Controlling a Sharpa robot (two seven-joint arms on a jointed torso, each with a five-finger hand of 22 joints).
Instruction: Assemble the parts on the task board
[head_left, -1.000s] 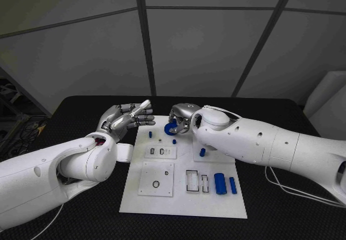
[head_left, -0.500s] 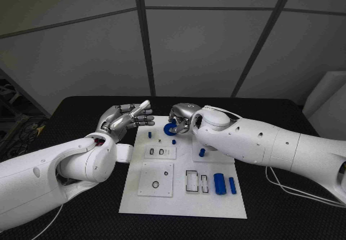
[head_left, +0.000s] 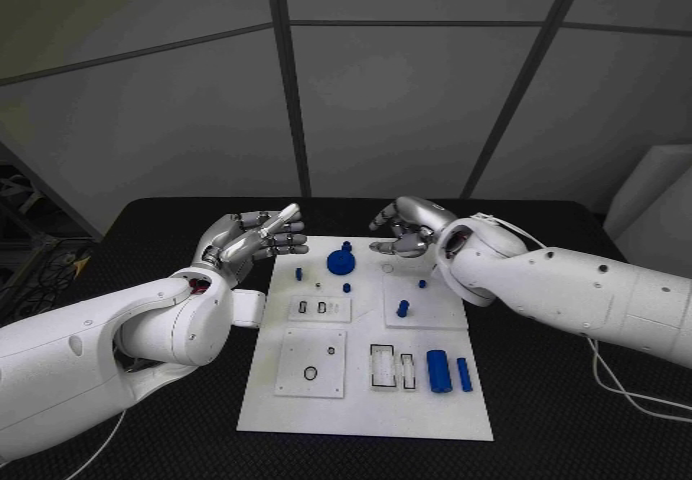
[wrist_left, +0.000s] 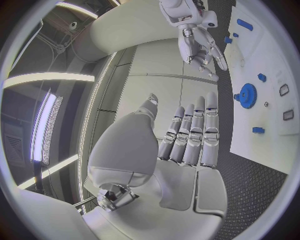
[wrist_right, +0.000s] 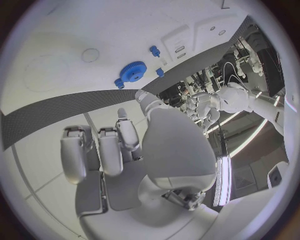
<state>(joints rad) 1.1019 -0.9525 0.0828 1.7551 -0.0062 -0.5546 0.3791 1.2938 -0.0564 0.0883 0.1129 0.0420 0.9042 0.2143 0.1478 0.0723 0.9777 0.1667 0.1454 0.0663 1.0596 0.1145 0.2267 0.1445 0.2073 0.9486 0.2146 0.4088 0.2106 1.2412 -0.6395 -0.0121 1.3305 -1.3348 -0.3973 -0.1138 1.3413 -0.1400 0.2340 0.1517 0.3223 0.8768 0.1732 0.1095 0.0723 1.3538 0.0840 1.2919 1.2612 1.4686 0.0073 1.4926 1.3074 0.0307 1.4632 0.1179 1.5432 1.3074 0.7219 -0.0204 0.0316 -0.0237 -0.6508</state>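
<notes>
Right hand hangs above the far right part of the task board, fingers loosely curled and apart, holding nothing. Its wrist view agrees: fingers bent over the board surface with nothing between them.

Left hand is raised beside the board's far left corner, palm sideways, fingers straight and slightly spread, empty. The left wrist view shows those fingers side by side and extended, with the right hand across from them over the board.

Blue gear sits on the far part of the board, between the two hands, touched by neither. It also shows in the left wrist view and the right wrist view, flat on the white plate with small blue pieces near it.

Other parts on the board:
- short blue peg just left of the gear
- small blue peg just in front of the gear
- blue piece standing on the right-hand square plate, mid board
- large blue cylinder and thinner blue bar lying side by side on the near right part
- black ring on the near left square plate

Board lies on the black table.
</notes>
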